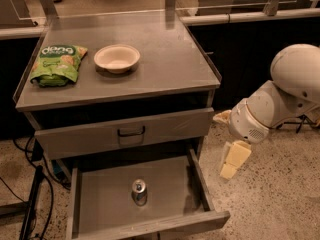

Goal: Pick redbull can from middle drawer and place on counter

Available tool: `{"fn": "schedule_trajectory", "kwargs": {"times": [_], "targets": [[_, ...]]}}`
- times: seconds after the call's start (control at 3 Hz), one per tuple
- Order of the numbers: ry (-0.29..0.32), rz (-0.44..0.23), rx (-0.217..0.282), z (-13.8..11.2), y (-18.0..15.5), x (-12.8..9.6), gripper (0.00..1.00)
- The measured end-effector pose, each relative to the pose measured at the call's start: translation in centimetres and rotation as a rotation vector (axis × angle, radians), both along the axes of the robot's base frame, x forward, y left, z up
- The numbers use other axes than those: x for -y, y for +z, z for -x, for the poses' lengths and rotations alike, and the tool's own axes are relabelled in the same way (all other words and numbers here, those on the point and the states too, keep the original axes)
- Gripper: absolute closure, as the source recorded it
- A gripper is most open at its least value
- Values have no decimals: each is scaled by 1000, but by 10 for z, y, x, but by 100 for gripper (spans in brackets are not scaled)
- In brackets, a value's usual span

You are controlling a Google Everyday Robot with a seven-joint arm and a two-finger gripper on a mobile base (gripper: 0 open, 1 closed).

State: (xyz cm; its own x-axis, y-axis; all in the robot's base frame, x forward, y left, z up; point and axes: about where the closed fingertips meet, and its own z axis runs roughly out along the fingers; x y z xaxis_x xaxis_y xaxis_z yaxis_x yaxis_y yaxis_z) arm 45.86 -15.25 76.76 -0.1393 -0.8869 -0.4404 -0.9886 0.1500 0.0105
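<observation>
The redbull can [139, 191] stands upright on the floor of the middle drawer [102, 201], which is pulled open at the bottom of the cabinet. Its silver top with the pull tab faces up. The counter [167, 59] is the steel top of the cabinet above. My gripper [228, 139] hangs to the right of the cabinet, beside the open drawer's right wall and above the floor. Its two pale yellow fingers [235, 160] are spread apart and hold nothing. It is well apart from the can.
A green snack bag [57, 63] and a cream bowl [117, 58] lie on the left half of the counter. A shut drawer with a black handle [131, 131] sits above the open one. Cables [20, 184] run along the floor at left.
</observation>
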Motion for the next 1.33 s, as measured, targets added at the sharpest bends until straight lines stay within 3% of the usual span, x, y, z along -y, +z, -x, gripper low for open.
{"fn": "schedule_trajectory", "kwargs": {"times": [0.67,1.0,1.33], "targets": [[18,-132,-53,-3,-78,-20,0],[7,-167,-86,-9,-116,-29,0],[7,-167,-86,-9,-116,-29,0]]}}
